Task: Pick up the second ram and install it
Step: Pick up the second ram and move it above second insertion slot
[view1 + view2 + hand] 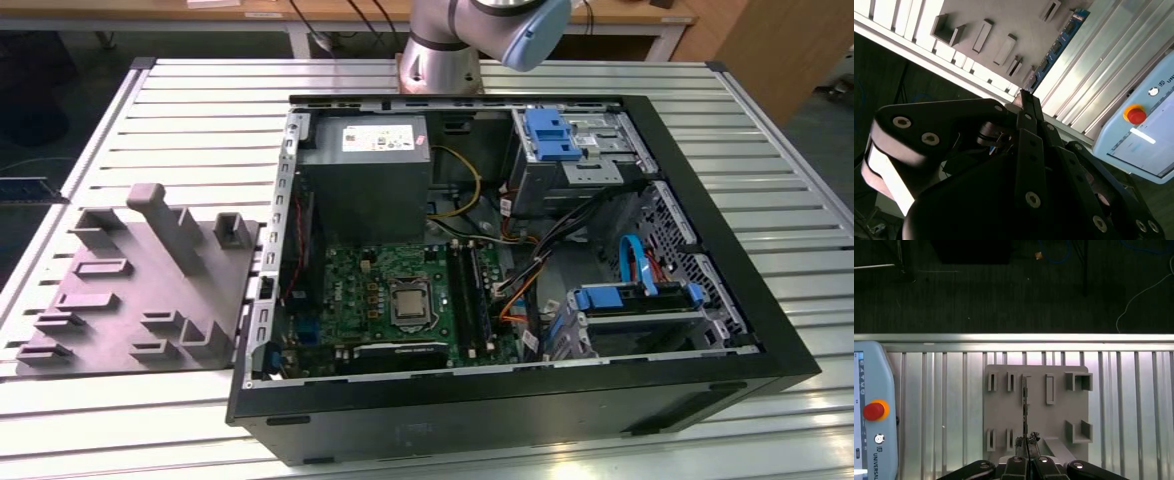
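Your gripper [1027, 446] is closed on the second ram stick [1025, 407]. In the first wrist view the two dark fingers meet around one end of it, and the stick runs out from the tips as a thin dark line, seen edge-on. In the second wrist view you see its flat side, blue with small dark chips, reaching out from the fingertips [1026, 100].

Below it, the grey slotted plate [1004, 415] lies on the slatted metal table [1134, 405]. The stick looks lifted clear of the plate: it sits over the plate's middle in one wrist view and along its edge in the other. From these angles you cannot be sure of that. The control pendant [871, 390], with its red button, lies on the table well apart from the plate.

In the exterior view, the open computer case [534, 410] lies on its side on the table. Its green board [354, 285] faces up, and the grey power-supply box [363, 170] sits just beside the board. The plate is at the exterior view's left of the case. The arm [461, 40] rises behind the case.
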Tool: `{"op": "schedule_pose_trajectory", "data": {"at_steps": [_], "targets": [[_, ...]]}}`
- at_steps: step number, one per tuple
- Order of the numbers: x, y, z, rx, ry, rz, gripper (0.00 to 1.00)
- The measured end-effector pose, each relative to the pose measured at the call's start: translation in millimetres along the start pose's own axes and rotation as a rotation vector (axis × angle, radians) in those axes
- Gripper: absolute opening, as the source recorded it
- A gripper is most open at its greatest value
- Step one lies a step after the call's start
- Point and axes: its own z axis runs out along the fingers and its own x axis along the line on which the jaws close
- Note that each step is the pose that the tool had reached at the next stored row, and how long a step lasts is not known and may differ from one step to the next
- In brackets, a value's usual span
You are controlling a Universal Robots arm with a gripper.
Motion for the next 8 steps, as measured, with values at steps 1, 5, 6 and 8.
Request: {"op": "schedule_pose_trajectory", "data": {"at_steps": [1, 5, 6, 8], "targets": [[-0.2, 0.1, -2.7, 0.0001, 0.0, 0.0, 0.11], [-0.8, 0.6, -12.5, 0.0, 0.0, 0.0, 0.11], [-0.9, 0.7, -14.6, 0.0001, -0.0001, 0.0, 0.11], [-1.2, 0.9, -18.2, 0.0, 0.0, 0.0, 0.11]]}}
